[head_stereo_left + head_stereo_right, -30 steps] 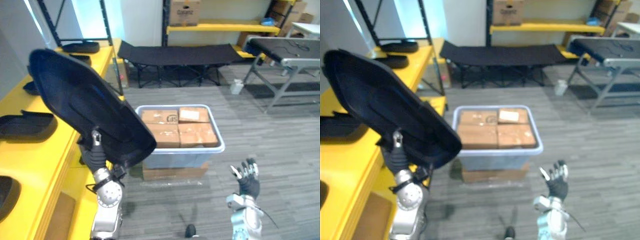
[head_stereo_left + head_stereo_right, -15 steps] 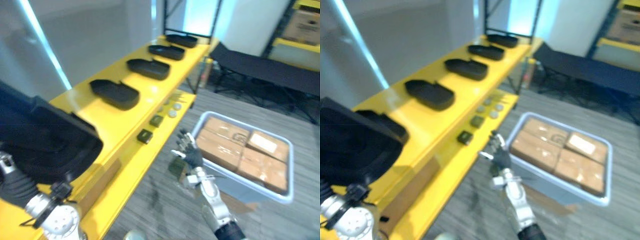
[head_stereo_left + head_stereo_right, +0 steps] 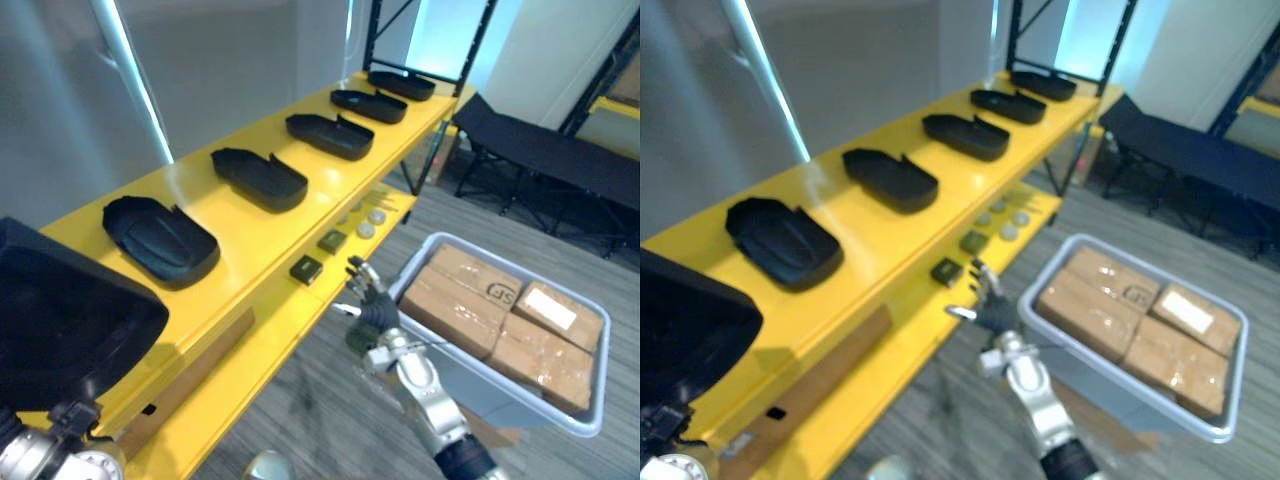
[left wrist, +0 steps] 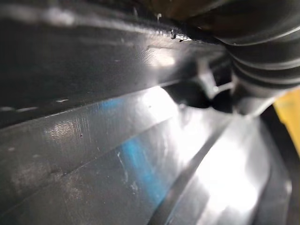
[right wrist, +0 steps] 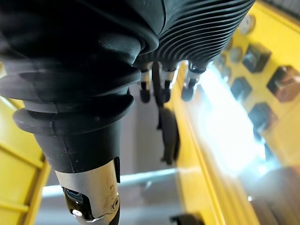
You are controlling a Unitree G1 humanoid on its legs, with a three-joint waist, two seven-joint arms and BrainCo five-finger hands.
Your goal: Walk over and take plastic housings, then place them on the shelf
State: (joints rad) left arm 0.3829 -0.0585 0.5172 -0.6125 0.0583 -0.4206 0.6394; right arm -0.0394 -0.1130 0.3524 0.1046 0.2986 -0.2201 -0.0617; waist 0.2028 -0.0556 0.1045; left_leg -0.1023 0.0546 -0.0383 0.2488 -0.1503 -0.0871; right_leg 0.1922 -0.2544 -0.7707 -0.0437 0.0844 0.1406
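A large black plastic housing (image 3: 70,330) hangs at the lower left, over the near end of the yellow shelf (image 3: 240,235). It is carried on my left hand (image 4: 262,61), and its glossy inner wall (image 4: 140,154) lies close against the left wrist view. Several more black housings lie in a row along the shelf top, the nearest one (image 3: 160,238) just beyond the carried one, then four more. My right hand (image 3: 372,308) is raised beside the shelf's lower ledge, open with fingers (image 5: 161,86) straight, holding nothing.
Small dark blocks (image 3: 306,268) and round discs (image 3: 370,215) lie on the lower yellow ledge. A grey bin (image 3: 420,272) of cardboard boxes (image 3: 480,310) stands on the floor at the right. A black folding cot (image 3: 540,150) stands further back.
The whole view has swung from the bin to the shelf and along it, so the camera moved. The carried housing sits lower in the picture. The right hand stays raised and open.
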